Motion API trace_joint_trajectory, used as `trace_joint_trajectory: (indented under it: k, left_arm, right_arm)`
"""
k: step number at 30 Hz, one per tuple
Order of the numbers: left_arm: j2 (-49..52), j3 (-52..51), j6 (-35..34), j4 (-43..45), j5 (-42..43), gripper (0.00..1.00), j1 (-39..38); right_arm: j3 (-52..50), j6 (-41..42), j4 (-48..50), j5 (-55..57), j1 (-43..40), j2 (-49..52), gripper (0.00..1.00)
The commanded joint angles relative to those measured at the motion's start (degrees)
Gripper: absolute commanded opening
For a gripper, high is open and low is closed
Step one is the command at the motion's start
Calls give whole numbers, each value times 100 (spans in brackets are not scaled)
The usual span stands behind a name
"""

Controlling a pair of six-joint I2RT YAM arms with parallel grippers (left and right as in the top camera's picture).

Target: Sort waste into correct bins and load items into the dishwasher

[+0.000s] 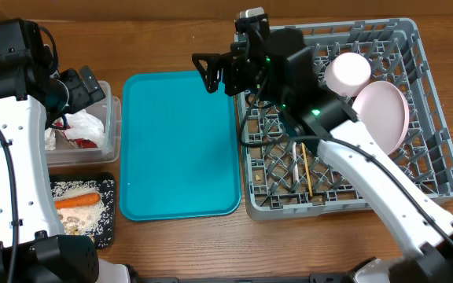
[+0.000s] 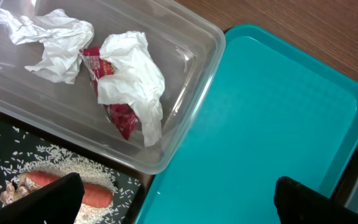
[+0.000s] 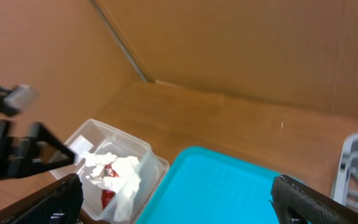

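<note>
- When you start at the far left, what's there?
- L gripper (image 2: 178,183), up over the clear tub (image 1: 115,118). Its fingers are wide apart w/ nothing in them
- What's in the tub?
- Two crumpled white napkins (image 2: 132,74) & the red wrapper (image 2: 120,115). The wrapper is partly under one napkin
- And in front of the tub?
- Black tray (image 1: 108,189), right beside the tub. It has white rice (image 1: 73,190), the orange carrot stick (image 1: 79,201) lying on the rice, & brown bits (image 2: 14,190) at the carrot's end
- Next?
- Big teal tray (image 1: 181,145) in the middle, btw the bins & the grey rack (image 1: 439,157)
- Where's the R gripper (image 3: 176,186)?
- Up over the far right corner of the teal tray, near the rack's left edge. Fingers spread wide, holding nothing
- What's in the rack?
- Pink bowl (image 1: 347,72) at the back, pink plate (image 1: 384,116) just right of it, standing on its edge. Near the front lies the thin chopstick (image 1: 307,174), w/ a white thing (image 1: 296,169) just beside it. Can't tell if that's the fork
</note>
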Motion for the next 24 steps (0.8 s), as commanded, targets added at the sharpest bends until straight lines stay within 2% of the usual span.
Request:
trace_joint_trajectory:
  k: [1,9,18,24]
  left_arm:
    - [-74,131,-57,13,2,100,-9]
    - [-74,131,-57,13,2,100,-9]
    - [-74,131,-57,13,2,100,-9]
    - [-74,131,-57,13,2,100,-9]
  right_arm:
    - [50,-367,-125,323,-70,-960,100]
    - [50,-1386,-1158,1335,-514,-2844,100]
    - [37,-1390,-2924,1403,-1987,-4649,100]
    - [-463,-1390,-3394,1403,-2577,-5733,100]
